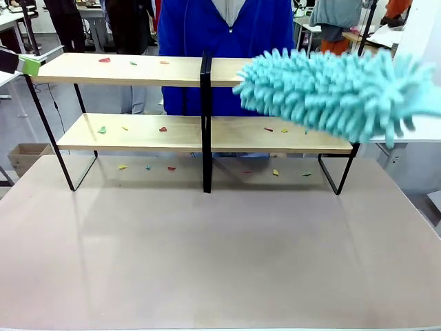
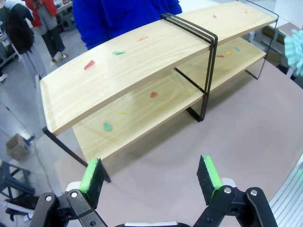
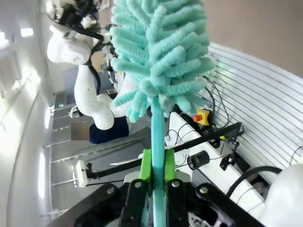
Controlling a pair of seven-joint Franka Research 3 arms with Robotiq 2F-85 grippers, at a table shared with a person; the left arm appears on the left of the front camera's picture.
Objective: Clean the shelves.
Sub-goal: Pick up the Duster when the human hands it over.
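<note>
The shelves (image 1: 145,69) are two long pale wooden boards on a thin black frame, standing across the far side of the table; they also appear in the left wrist view (image 2: 142,61). Small coloured scraps (image 1: 104,60) lie on both boards and on the table beneath. A fluffy teal duster (image 1: 331,89) hangs in front of the right end of the upper board. My right gripper (image 3: 157,172) is shut on the duster's teal handle, with the head (image 3: 161,52) above it. My left gripper (image 2: 150,182) is open and empty, off the left end of the shelves (image 1: 24,64).
A person in a blue top (image 1: 227,27) stands right behind the shelves. The beige tabletop (image 1: 220,255) stretches wide in front of them. A cardboard box (image 1: 24,157) sits on the floor at the left. More scraps (image 1: 275,172) lie under the lower board.
</note>
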